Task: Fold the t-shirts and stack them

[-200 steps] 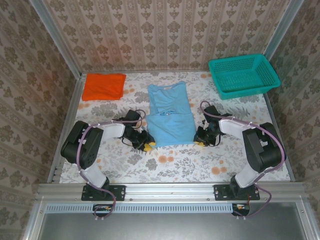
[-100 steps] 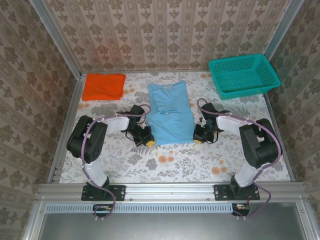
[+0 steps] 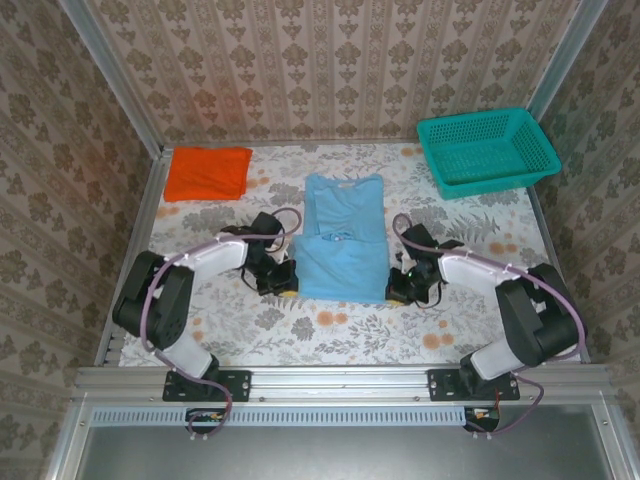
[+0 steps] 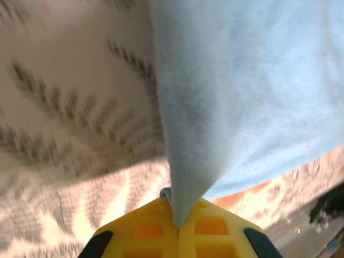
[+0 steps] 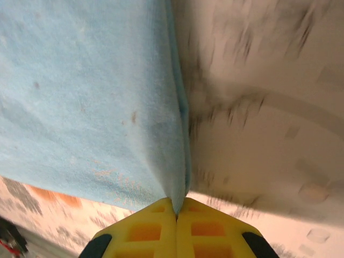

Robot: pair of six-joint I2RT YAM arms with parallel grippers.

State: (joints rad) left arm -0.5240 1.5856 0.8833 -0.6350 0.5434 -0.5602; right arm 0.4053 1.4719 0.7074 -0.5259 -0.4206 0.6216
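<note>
Clamping the blue shirt (image 3: 343, 255), left fingers (image 4: 144, 230) and right fingers (image 5: 144, 231) meet in wrist views.

both arms bend low and inward, left gripper (image 3: 285, 280) and right gripper (image 3: 397, 291) facing each other, jaws closed.

The blue shirt (image 3: 340, 262) is soft matt cloth, the orange shirt (image 3: 207, 172) also. The basket (image 3: 497, 183) is plastic mesh, the rail (image 3: 340, 378) dull smooth metal.
</note>
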